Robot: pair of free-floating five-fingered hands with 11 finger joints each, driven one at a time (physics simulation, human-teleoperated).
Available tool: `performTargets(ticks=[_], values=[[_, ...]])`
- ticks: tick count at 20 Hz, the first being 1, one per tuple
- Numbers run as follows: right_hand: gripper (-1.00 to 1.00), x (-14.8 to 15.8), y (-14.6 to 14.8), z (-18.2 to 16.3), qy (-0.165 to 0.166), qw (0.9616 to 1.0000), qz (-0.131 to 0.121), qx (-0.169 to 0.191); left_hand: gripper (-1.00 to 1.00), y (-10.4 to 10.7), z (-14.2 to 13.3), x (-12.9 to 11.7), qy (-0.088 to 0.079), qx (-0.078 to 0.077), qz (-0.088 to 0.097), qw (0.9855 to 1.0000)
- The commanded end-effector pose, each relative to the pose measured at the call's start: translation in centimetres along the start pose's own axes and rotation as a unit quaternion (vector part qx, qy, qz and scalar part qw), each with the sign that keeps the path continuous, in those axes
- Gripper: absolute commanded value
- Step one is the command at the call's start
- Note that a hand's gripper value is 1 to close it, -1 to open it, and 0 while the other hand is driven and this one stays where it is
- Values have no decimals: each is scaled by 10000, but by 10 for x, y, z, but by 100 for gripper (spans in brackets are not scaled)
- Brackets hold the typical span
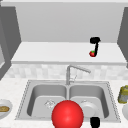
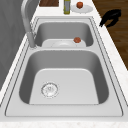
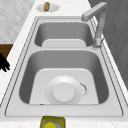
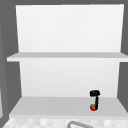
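One hand of mine (image 1: 95, 40) reaches down to the small red fruit (image 1: 92, 53) on the shelf (image 1: 50, 53), far right; whether it grips, I cannot tell. The left side view shows my other hand (image 2: 111, 17) near the sink (image 2: 110, 75) front rim.

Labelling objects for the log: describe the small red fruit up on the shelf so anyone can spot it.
Start at the open wall cabinet above the sink; its lower shelf runs the full width. Toward the right end sits a small red fruit with a green top, a black hand reaching down to it. It is the one coloured thing on that white shelf, far smaller than the big red ball down front.
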Motion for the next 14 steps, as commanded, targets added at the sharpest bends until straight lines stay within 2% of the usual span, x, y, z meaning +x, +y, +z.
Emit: performTargets(ticks=[1, 5, 9, 14], values=[[0, 0, 0, 0, 0, 10000, 0, 0, -100, 2, 7, -8, 159, -61, 639, 9978], [0, 0, 0, 0, 0, 10000, 0, 0, -100, 6, 15, -16, 190, -41, 1044, 9943], [0, 0, 0, 0, 0, 10000, 0, 0, -100, 11, 21, -27, 204, 21, 1410, 9898], [0, 0, 0, 0, 0, 10000, 0, 0, -100, 12, 28, -24, 272, 21, 1890, 9816]])
